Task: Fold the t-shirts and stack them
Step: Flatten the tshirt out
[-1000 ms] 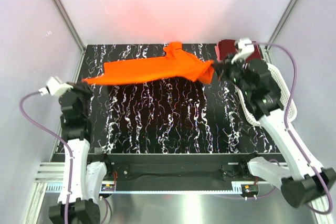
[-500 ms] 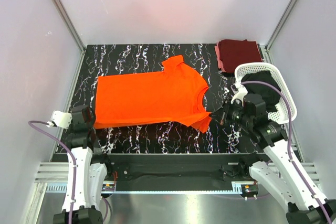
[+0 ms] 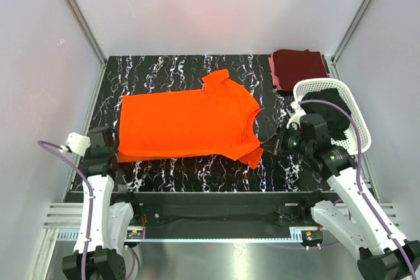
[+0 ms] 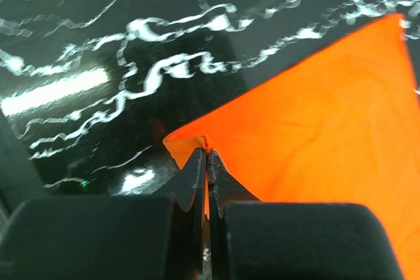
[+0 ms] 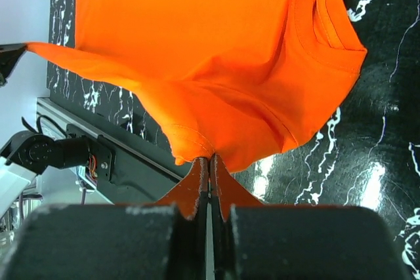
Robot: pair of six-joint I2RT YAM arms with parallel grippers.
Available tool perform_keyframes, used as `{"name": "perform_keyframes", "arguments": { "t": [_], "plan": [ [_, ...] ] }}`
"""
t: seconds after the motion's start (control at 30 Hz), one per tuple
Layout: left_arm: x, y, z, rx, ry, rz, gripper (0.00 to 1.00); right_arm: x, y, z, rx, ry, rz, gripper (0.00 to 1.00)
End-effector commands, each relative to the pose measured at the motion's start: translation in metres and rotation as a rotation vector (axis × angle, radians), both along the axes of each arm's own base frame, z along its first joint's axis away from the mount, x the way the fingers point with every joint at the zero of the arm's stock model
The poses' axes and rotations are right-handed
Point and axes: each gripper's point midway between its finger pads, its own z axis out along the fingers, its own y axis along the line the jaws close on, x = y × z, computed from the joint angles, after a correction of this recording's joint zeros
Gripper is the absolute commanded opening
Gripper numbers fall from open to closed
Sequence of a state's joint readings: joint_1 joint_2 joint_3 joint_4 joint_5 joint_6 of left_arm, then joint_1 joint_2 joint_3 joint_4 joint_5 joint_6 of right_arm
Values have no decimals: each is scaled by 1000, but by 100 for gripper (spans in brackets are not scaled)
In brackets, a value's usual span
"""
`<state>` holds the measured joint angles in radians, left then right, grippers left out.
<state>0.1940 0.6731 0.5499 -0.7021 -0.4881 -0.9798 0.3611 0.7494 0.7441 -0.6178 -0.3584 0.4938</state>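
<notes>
Early days here: the orange t-shirt is spread out with its near edge held up off the surface, not folded yet. The left gripper has its jaws pinched on a hem corner, and the right gripper has its jaws pinched on the near sleeve. The maroon t-shirt looks folded at the far right, and the black t-shirt waits in the basket.

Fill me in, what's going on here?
Both arms are handling the orange t-shirt, which is spread out with its near edge held up off the table, not yet folded. The left gripper is shut on its near-left hem corner, and the right gripper is shut on the near sleeve. A maroon t-shirt sits folded at the far right corner. A black t-shirt lies in the white basket.
</notes>
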Motion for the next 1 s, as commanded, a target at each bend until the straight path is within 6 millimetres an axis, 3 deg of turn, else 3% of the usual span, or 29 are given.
{"name": "perform_keyframes", "arguments": {
  "t": [0.0, 0.03, 0.1, 0.13, 0.17, 0.2, 0.23, 0.3, 0.33, 0.4, 0.43, 0.47, 0.57, 0.6, 0.63, 0.7, 0.73, 0.83, 0.97],
  "plan": [
    [37, -2, 66, 71, -165, -130, 0, 10, 2, 43, 15, -100, -2, 0],
    [40, -3, 76, 98, -172, -170, 0, 9, 0, 47, 4, -102, -5, 0],
    [50, -8, 105, 126, -244, -225, 0, 16, -6, 81, -13, -193, -25, 0],
    [53, -8, 136, 167, -293, -255, 0, 16, -9, 91, -24, -211, -32, 0],
    [55, -9, 152, 185, -316, -270, 0, 20, -12, 122, -22, -282, -49, 0],
    [59, -12, 165, 192, -332, -295, 0, 21, -16, 137, -34, -327, -52, 0],
    [59, -13, 204, 231, -402, -308, 0, 18, -19, 168, -21, -394, -62, 0],
    [60, -18, 241, 260, -470, -341, 0, 20, -24, 196, -39, -467, -73, 0],
    [54, -20, 277, 295, -541, -349, 0, 14, -28, 225, -26, -531, -83, 0],
    [48, -29, 313, 316, -622, -389, 0, 12, -32, 251, -39, -605, -81, 0],
    [44, -34, 330, 332, -658, -408, 0, 3, -36, 278, -23, -674, -84, 0],
    [33, -40, 364, 364, -739, -423, 0, 0, -37, 290, -29, -711, -73, 0],
    [14, -58, 407, 395, -839, -494, 0, -24, -44, 340, -15, -846, -58, 0],
    [-2, -62, 433, 425, -900, -498, 0, -32, -46, 352, -9, -879, -57, 0],
    [-10, -65, 444, 443, -926, -504, 0, -48, -52, 374, 11, -942, -62, 0],
    [-36, -69, 475, 484, -1005, -495, 0, -60, -57, 392, 13, -990, -65, 0],
    [-43, -69, 483, 503, -1019, -495, 0, -75, -64, 409, 29, -1037, -77, 0],
    [-70, -65, 513, 559, -1089, -445, 0, -86, -72, 431, 43, -1086, -108, 0],
    [-71, -59, 526, 581, -1113, -405, 0, -64, -68, 438, 64, -1085, -145, 0]
  ]
}}
